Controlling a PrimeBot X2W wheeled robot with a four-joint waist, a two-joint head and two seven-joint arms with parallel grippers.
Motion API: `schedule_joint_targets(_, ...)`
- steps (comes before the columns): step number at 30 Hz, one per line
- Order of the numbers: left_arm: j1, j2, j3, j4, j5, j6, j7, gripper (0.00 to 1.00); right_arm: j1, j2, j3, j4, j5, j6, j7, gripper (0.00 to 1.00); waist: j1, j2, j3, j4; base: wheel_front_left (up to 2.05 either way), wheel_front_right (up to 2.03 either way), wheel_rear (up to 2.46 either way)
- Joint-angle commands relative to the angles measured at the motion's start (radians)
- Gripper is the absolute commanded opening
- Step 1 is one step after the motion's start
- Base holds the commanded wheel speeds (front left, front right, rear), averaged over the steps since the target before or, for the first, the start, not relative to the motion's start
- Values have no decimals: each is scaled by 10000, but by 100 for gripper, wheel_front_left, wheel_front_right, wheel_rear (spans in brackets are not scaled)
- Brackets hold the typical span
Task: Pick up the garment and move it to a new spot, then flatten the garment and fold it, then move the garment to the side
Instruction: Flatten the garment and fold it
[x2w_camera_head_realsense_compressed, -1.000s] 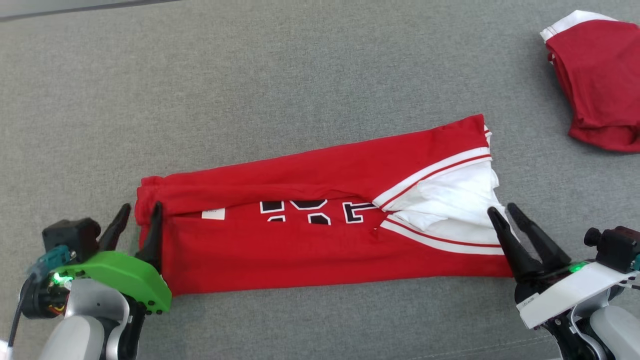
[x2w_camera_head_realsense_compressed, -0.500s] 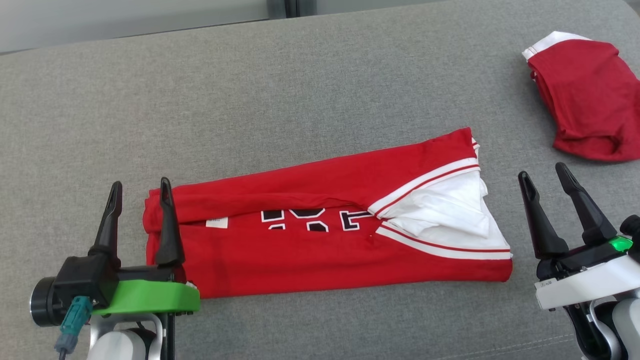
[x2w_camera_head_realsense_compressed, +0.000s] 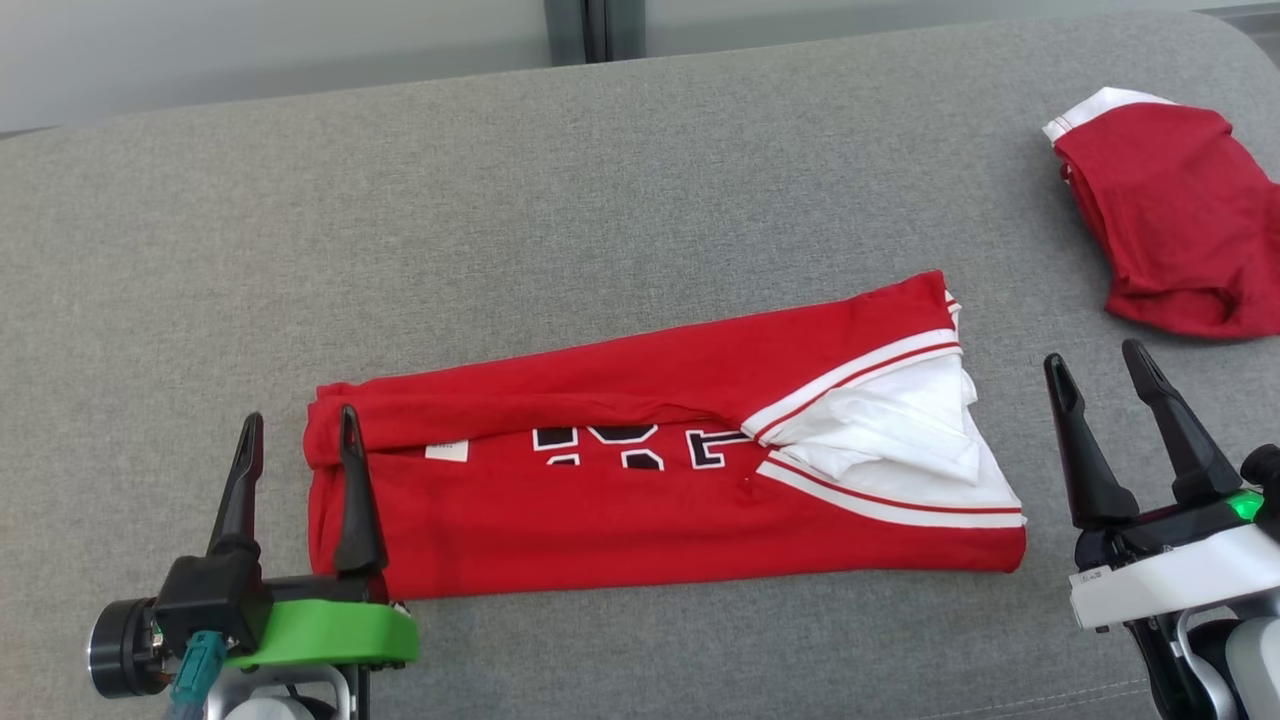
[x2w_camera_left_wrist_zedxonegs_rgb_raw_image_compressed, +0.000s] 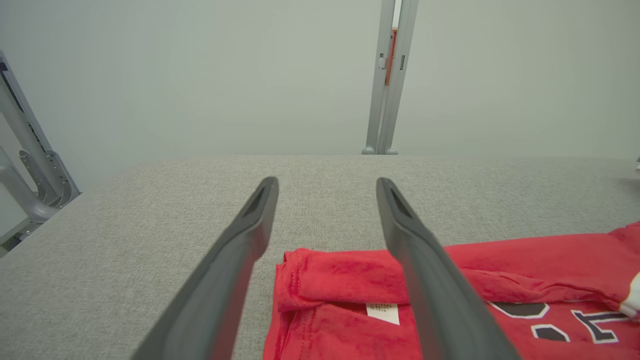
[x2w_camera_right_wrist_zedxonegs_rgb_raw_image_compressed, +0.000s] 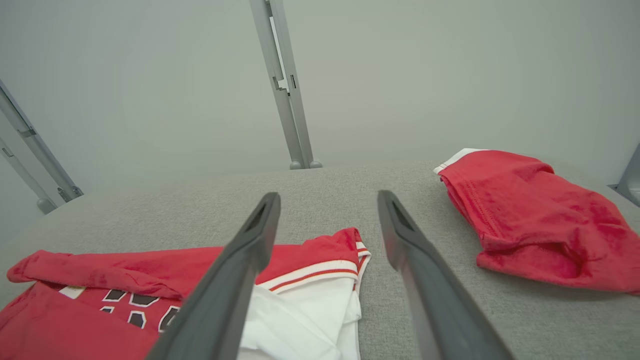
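- Fingers first: the left end effector (x2w_camera_head_realsense_compressed: 298, 420) has its two dark fingers spread wide and holds nothing.
- It sits at the left end of the garment (x2w_camera_head_realsense_compressed: 640, 500). One finger crosses the red edge in the head view, and I cannot tell if it touches.
- The right end effector (x2w_camera_head_realsense_compressed: 1092, 355) is spread wide too, and empty, just beside the garment's right end.
- The garment is red, with a white part and stripes at its right end. It lies in the middle of the bench (x2w_camera_head_realsense_compressed: 500, 200), folded into a long strip running left to right, a bit slanted.
- Its top edge is folded down, and black and white letters (x2w_camera_head_realsense_compressed: 640, 447) peek out under that flap, near a small white label (x2w_camera_head_realsense_compressed: 446, 451).
- A second garment (x2w_camera_head_realsense_compressed: 1170, 220), also red, lies bunched up at the bench's far right, well apart.
- I think the strip is soft, light and floppy. It may sag in the middle when lifted, and the flap may fall open.
- Best places to grab look like the two short ends, pinching all the layers together, one end for each arm.
- The white part looks loose, so a grab there may catch only one layer.
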Motion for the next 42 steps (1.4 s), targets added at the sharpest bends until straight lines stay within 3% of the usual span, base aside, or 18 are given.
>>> schedule_joint_targets(1, 177, -28, 32, 58, 14, 46, -51, 100, 163, 61, -56, -37, -76, 1, 32, 100, 0, 0, -17, 15, 0, 0, 0)
schedule_joint_targets(15, -354, -73, -30, 174, 105, 5, -107, 100, -27, -156, -54, 379, -52, 1, 165, 100, 0, 0, 328, 251, 0, 0, 0)
schedule_joint_targets(22, -1015, -254, -175, 161, 241, -103, -155, 100, -544, -538, 410, 1916, 393, 1, 79, 100, 0, 0, 1147, 675, 0, 0, 0)
schedule_joint_targets(32, -1529, -651, -104, 375, 386, -307, -184, 100, -1822, -710, 2086, 4513, 1448, 1, 118, 100, 0, 0, 1574, 1023, 0, 0, 0)
schedule_joint_targets(33, -1537, -680, -77, 379, 421, -329, -185, 100, -1850, -736, 2336, 4686, 1568, 3, 201, 85, 0, 0, 1557, 1045, 0, 0, 0)
schedule_joint_targets(35, -1513, -734, -4, 371, 482, -376, -187, 100, -1911, -796, 2593, 4847, 1846, 1, 126, 0, 0, 0, 1513, 1061, 0, 0, 0)
schedule_joint_targets(42, -1179, -871, 248, 329, 650, -480, -186, 100, -1800, -1437, 2457, 4651, 2162, -8, -474, 0, 0, 0, 1193, 905, 0, 0, 0)
